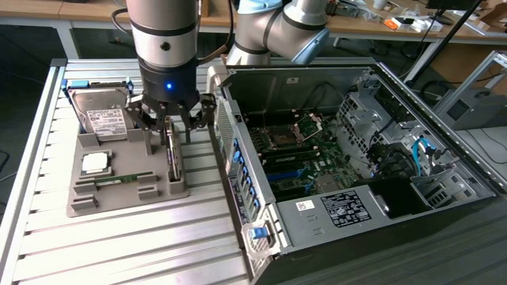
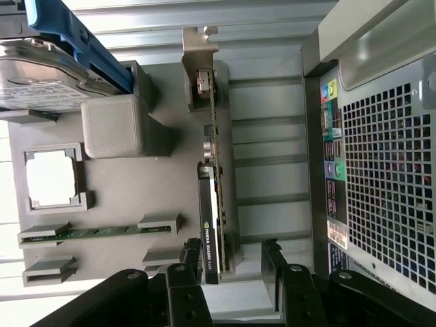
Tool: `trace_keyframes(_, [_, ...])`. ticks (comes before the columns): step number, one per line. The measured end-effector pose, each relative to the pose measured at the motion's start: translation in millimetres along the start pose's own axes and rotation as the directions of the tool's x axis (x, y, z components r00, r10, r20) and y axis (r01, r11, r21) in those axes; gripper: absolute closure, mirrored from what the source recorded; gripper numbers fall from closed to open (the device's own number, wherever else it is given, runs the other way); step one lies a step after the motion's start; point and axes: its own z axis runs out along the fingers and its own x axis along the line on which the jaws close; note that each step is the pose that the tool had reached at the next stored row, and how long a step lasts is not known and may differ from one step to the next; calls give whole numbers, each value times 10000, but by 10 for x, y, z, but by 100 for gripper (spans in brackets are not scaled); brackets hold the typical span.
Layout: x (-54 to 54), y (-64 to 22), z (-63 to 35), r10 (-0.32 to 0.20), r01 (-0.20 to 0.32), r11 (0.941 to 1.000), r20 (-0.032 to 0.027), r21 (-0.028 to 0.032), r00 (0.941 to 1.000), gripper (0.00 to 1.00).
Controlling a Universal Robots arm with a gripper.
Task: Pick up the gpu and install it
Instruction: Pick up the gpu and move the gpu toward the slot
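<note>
The gpu (image 1: 173, 157) stands on its long edge in a slot at the right side of the grey holder tray (image 1: 119, 199), its metal bracket at the far end. In the wrist view the gpu (image 2: 212, 197) is a thin card with a dark cooler and a brownish-green board. My gripper (image 1: 170, 122) hangs right over the card's near half, open, with one finger on each side of it. In the wrist view my gripper (image 2: 231, 259) straddles the card's end, and its dark fingers (image 2: 271, 255) stand apart from the card's faces.
On the same tray sit a silver hard drive (image 1: 103, 116), a CPU (image 1: 97, 161) and a green RAM stick (image 1: 123, 179). The open computer case (image 1: 341, 160) lies close by on the exterior view's right, motherboard exposed. A ribbed metal table (image 1: 119, 249) is underneath.
</note>
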Motion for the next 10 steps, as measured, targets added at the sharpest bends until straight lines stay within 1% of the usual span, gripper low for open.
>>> trace_keyframes(10, [3,0,25,1,-1,10000,0,0,10000,52])
